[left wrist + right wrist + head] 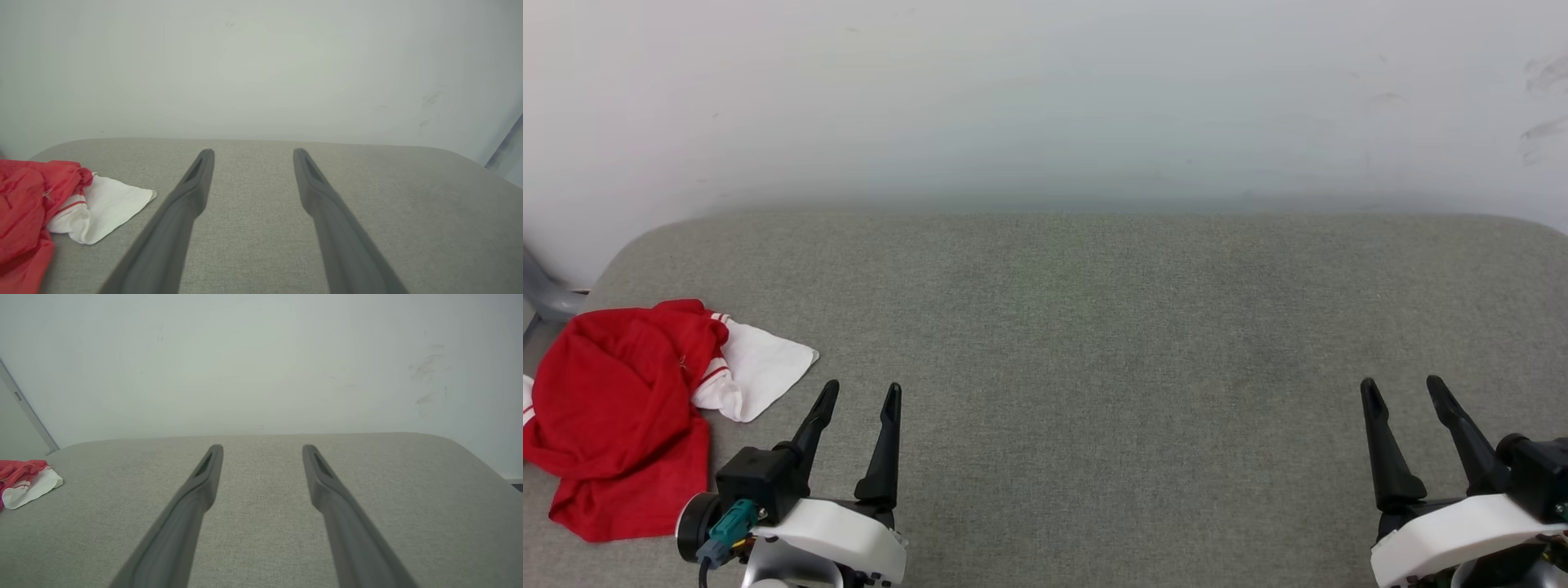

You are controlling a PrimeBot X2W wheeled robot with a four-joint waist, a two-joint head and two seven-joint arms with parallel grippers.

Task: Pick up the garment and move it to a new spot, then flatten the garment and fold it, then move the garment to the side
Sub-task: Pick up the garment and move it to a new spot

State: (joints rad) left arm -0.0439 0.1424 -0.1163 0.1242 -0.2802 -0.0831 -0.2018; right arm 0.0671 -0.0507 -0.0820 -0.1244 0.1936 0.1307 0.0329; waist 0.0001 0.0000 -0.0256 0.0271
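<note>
Left claw [863,385] gapes near crumpled garment [613,408].

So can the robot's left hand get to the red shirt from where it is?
Probably yes. The left gripper is open and empty, and the garment lies crumpled just to its left on the grey padded surface, with nothing between them. It would only need to swing left.
</note>
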